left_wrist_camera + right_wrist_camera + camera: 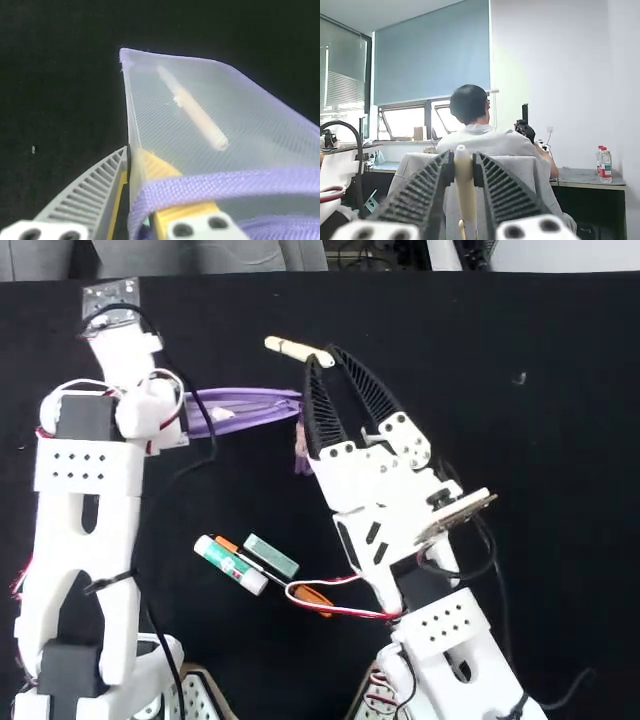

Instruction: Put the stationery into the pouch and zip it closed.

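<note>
Alignment between the pen [290, 347] and the pouch [245, 408] is what the coming move turns on. The right end effector [318, 365] is clamped on the cream pen at its fingertips. The pen lies crosswise to the fingers, with most of its length sticking out toward the left arm. The pouch lies just beside those fingers on the same side, a little nearer the arm's base than the pen, and its long axis runs roughly parallel to the pen. The left end effector [134, 155] pinches the pouch's near edge and holds it out toward the other arm. Through the translucent wall in the left wrist view a pale pen shape shows, though I cannot tell whether it is inside or behind the pouch. The right arm is stretched forward over the desk [540, 360], its wrist raised so the fingers point out level. The left arm is also stretched forward, its end effector pointing mostly down. Well behind the right end effector, near its base, a glue stick [232, 566] and an eraser [271, 555] wait on the desk. The pen likely needs turning end-on to the pouch's mouth, which is not plainly visible.
</note>
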